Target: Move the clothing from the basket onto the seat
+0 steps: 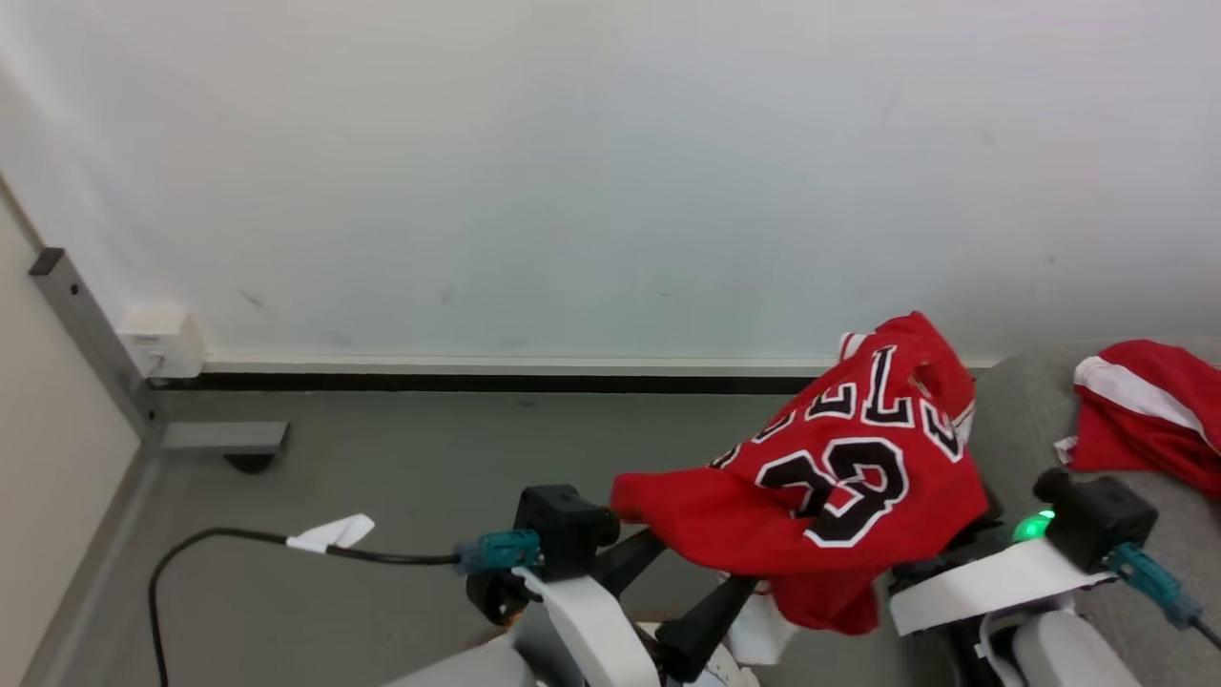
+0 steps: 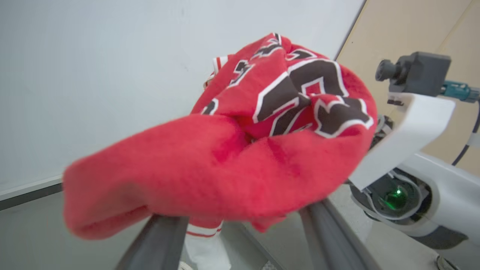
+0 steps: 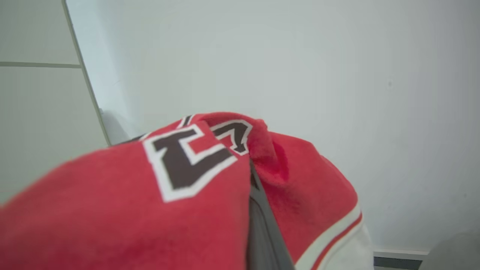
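Seat edge: the grey seat comes in from the right, and its rounded front edge is just beside the hanging cloth.
Open room: grey floor stretches left to a metal post; a pale wall closes the back.
Jersey: the jersey is held up in the air, draped over both grippers, in front of the wall and left of the seat.
Left gripper: the left gripper has its jaws spread wide, and its dark fingers sit under the cloth without pinching it.
Right gripper: the right gripper has its jaws pressed together in the jersey's folds.
On the seat: a second red garment with a white stripe lies crumpled, well apart from the jersey.
In the way: a black cable curves over the floor at the left, and a white socket box sits low on the wall.
Textures: the jersey is soft and fuzzy with black, white-edged block figures; the seat is matte woven fabric.
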